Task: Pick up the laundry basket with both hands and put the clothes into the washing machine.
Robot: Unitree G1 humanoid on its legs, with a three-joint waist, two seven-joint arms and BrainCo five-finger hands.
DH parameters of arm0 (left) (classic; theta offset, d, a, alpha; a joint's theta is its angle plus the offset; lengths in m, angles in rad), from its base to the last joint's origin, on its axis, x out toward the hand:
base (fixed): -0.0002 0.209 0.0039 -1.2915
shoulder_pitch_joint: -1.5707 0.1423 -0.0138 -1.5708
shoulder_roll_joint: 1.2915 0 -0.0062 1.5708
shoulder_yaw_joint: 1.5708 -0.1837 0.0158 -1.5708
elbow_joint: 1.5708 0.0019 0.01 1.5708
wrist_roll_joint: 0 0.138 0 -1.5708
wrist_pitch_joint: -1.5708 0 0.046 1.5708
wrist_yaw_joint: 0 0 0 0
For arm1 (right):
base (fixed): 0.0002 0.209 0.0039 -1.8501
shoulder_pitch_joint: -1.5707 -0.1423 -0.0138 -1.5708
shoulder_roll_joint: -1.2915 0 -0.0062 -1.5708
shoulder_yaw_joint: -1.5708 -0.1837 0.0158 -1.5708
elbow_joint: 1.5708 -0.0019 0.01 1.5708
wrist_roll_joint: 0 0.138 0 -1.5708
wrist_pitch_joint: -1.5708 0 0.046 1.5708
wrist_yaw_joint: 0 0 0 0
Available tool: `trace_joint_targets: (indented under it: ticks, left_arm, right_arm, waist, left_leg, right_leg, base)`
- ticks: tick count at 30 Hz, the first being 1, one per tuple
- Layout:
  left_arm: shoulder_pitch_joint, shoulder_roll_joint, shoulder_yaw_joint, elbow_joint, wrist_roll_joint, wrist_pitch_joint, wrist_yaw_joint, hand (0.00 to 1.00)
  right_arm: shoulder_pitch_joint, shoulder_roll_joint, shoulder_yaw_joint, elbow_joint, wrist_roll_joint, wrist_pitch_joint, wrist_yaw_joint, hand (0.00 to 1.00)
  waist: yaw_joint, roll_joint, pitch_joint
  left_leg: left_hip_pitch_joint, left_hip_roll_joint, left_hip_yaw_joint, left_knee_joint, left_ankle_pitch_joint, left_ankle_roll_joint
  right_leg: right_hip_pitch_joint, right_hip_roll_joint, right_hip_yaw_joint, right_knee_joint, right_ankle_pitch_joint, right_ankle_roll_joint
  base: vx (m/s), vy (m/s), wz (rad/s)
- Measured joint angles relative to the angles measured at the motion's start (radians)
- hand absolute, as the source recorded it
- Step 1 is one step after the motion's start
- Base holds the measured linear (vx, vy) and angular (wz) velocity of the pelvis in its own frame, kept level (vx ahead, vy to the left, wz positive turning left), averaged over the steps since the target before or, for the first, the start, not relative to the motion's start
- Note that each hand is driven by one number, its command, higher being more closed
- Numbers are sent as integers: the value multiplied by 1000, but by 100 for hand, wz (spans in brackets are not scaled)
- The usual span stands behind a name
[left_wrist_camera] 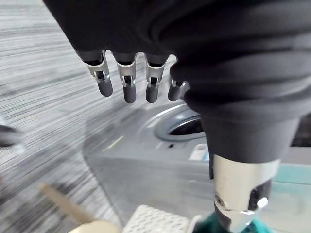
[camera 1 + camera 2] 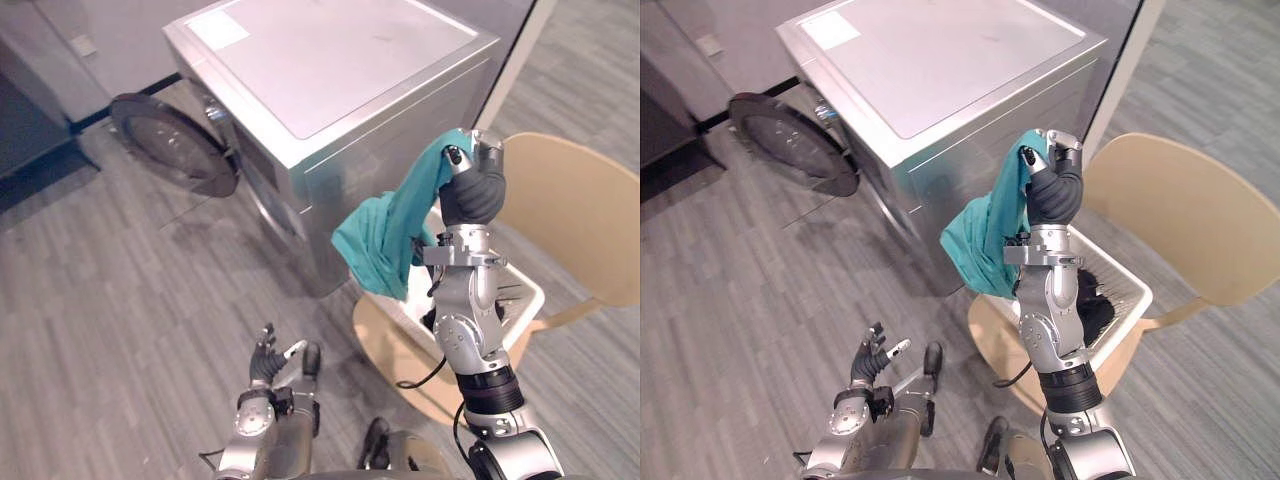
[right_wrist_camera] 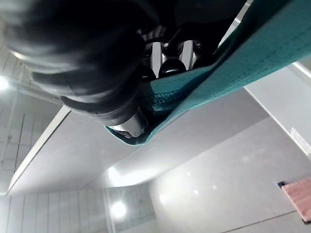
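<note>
**Cloth, metal and plastic as I find them**

The teal cloth garment [image 2: 385,235] in my right hand [image 2: 470,192] hangs soft, matt and wrinkled. The silver box-shaped washing machine [image 2: 330,70] is smooth satin metal. The white perforated laundry basket [image 2: 1137,290] looks plastic, the tan round-backed chair [image 2: 575,215] smooth and matt, and the grey striped floor [image 2: 120,290] like smooth wood planks.

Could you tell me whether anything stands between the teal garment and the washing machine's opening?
No separate object does. The teal garment, held by the right hand, hangs beside the washing machine, so only its front corner lies between; its door stands open.
</note>
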State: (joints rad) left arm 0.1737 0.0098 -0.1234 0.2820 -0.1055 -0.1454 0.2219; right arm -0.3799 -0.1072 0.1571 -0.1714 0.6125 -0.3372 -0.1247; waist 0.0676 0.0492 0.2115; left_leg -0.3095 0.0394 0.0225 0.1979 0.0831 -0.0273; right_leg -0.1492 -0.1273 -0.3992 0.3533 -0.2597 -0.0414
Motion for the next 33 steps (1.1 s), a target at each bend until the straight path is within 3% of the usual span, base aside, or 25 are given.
trace_joint_targets:
  ticks: [1, 2, 4, 6, 7, 8, 11, 15, 19, 21, 25, 26, 29, 33]
  left_arm:
    - [5, 3, 0, -32, 0, -11, -1, 0]
    - [-2, 4, 4, -90, 2, -32, -2, 0]
    - [-23, 4, -5, -144, 4, -63, -2, 0]
    - [-64, 3, -58, -174, 29, -78, -3, 0]
    - [-78, 3, -71, -176, 41, -80, -2, 0]
    - [-107, 4, -88, -183, 64, -81, 0, 0]
    - [-142, 23, -121, -208, 114, -83, 5, 0]
    - [-219, 59, -171, -189, 191, -77, 22, 0]
    - [-317, 70, -233, -100, 255, -63, 29, 0]
    - [-377, 77, -264, -19, 281, -50, 42, 0]
    - [-484, 87, -314, 66, 343, -31, 47, 0]
    - [-528, 95, -348, 100, 357, -27, 47, 100]
    - [-611, 94, -399, 201, 399, -9, 47, 100]
    - [-631, 95, -418, 241, 466, 17, 40, 100]
  right_arm:
    - [6, -2, 0, 0, 0, 2, 2, 100]
    - [15, -8, -2, 0, -2, 3, 9, 100]
    - [17, -10, -2, 1, -4, 12, 34, 100]
    - [19, -13, -5, 2, -5, 20, 49, 100]
    - [19, -13, -8, 2, -5, 20, 55, 100]
    - [19, -5, -12, 2, -6, 23, 67, 100]
    - [21, 24, 7, 3, -5, 37, 86, 100]
    - [19, 43, 110, 3, 7, 44, 124, 100]
    - [10, 56, 209, 3, 66, 65, 155, 100]
    - [-36, 66, 302, 3, 109, 74, 173, 100]
    - [-103, 70, 409, 3, 164, 82, 195, 100]
    - [-121, 70, 447, 3, 170, 87, 195, 100]
    - [-174, 70, 503, 4, 192, 116, 195, 100]
    - [-212, 68, 501, 10, 201, 121, 192, 100]
  waist:
    - [1, 7, -4]
    - [0, 20, -12]
    - [0, 28, -18]
    - [-9, 67, -45]
    - [-15, 72, -49]
    - [-28, 72, -51]
    - [-27, 50, -66]
    - [-28, 43, -100]
    - [-35, 39, -119]
    - [-55, 31, -134]
    - [-55, 7, -150]
    - [-55, 1, -154]
    - [-55, -2, -156]
    - [-55, -2, -156]
  left_leg:
    - [28, 10, 8, 34, -13, -6]
    - [87, 31, 9, 44, -78, -27]
    - [151, 48, 10, -10, -85, -35]
    - [222, 65, 4, -172, -70, -58]
    - [232, 65, 2, -195, -69, -58]
    - [242, 59, -17, -217, -68, -59]
    - [251, 30, -30, -220, -53, -44]
    - [258, 13, -37, -226, -40, -31]
    - [284, 16, -29, -248, -22, -28]
    - [298, 27, -15, -272, -7, -30]
    - [296, 47, 8, -279, 0, -40]
    - [296, 54, 9, -288, 7, -45]
    - [291, 66, 10, -289, 11, -51]
    - [288, 80, 19, -289, 15, -59]
  right_leg:
    - [1, -2, -7, -9, 10, -2]
    - [6, -2, -28, -36, 32, 0]
    - [10, 2, -49, -67, 61, 6]
    - [32, 23, -95, -111, 93, 25]
    - [37, 24, -108, -113, 96, 31]
    - [49, 18, -126, -114, 104, 44]
    - [76, 2, -125, -147, 124, 70]
    - [98, 2, -120, -188, 156, 79]
    - [120, 11, -105, -225, 183, 75]
    - [128, 31, -88, -264, 209, 66]
    - [135, 67, -59, -328, 254, 47]
    - [136, 78, -57, -347, 266, 39]
    - [144, 98, -52, -381, 291, 29]
    - [147, 119, -43, -408, 309, 15]
  base:
    - [-127, 3, 57]
    - [-94, 51, 45]
    - [-68, 70, 41]
    - [-56, 101, 46]
    - [-65, 154, 58]
    - [-52, 139, 44]
    - [-69, 151, 25]
    - [-62, 84, 7]
    - [-57, 5, -11]
    - [-64, -29, -26]
    - [-72, -34, -27]
    - [-64, -71, -8]
    - [-56, -43, -7]
    - [-21, -20, -9]
